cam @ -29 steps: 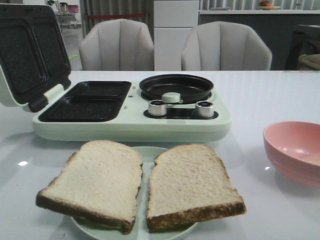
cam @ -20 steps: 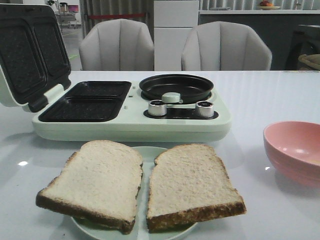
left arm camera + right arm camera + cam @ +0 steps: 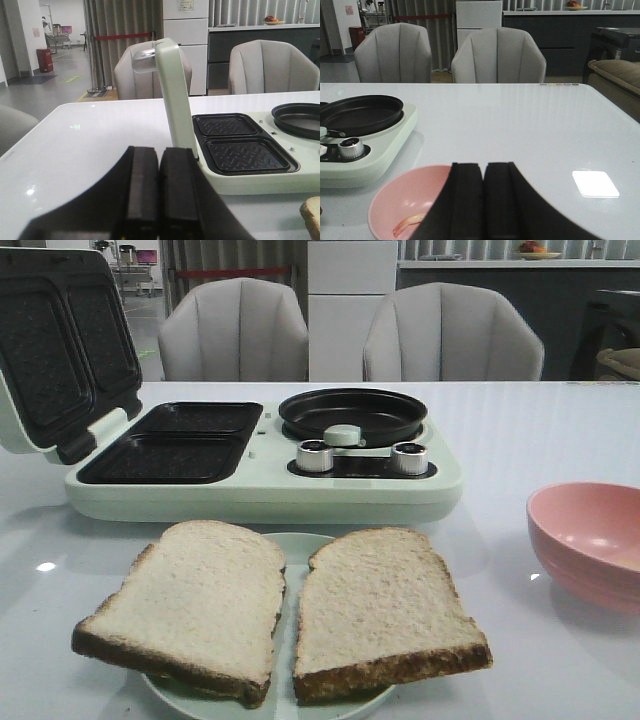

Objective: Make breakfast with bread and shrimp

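Two slices of bread, left and right, lie side by side on a pale plate at the table's near edge. A corner of one bread slice shows in the left wrist view. A pale orange shrimp lies in the pink bowl, partly behind my right gripper. My right gripper hovers on the near side of the bowl, shut and empty. My left gripper is shut and empty near the maker's raised lid. Neither gripper shows in the front view.
A mint-green breakfast maker stands behind the plate, its lid open, with two dark sandwich wells, a round black pan and two metal knobs. The pink bowl sits at right. Two grey chairs stand beyond the table.
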You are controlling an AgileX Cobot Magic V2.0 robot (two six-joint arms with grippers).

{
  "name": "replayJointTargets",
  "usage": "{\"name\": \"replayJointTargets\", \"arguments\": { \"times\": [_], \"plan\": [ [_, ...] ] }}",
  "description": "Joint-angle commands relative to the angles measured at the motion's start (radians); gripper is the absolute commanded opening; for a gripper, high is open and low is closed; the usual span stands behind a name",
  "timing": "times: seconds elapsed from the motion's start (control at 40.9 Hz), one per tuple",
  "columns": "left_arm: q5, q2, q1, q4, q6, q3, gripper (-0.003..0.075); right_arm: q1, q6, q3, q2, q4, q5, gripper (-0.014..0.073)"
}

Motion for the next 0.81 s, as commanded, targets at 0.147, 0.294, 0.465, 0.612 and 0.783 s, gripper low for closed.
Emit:
{"name": "replayJointTargets", "arguments": {
  "times": [0.147, 0.294, 0.465, 0.612, 0.783],
  "plan": [
    [-0.149, -0.017, -0.006, -0.012, -0.005, 0.022, 0.01, -0.006, -0.004, -0.029, -0.02, -0.029, -0.103, 0.0045],
    [-0.151, -0.015, -0.006, -0.014, -0.005, -0.08, 0.01, -0.006, -0.004, -0.141, -0.02, -0.027, -0.057, 0.0045],
    [-0.013, -0.005, -0.006, -0.014, -0.005, -0.279, 0.01, -0.006, -0.004, -0.352, 0.046, -0.027, 0.039, 0.0045],
    [0.129, 0.078, -0.006, -0.014, -0.005, -0.457, 0.01, -0.006, -0.004, -0.527, 0.172, -0.027, 0.164, 0.0045],
    [0.321, 0.226, -0.006, -0.014, -0.005, -0.616, 0.01, -0.006, -0.004, -0.652, 0.314, -0.027, 0.314, 0.0045]
  ]
}}
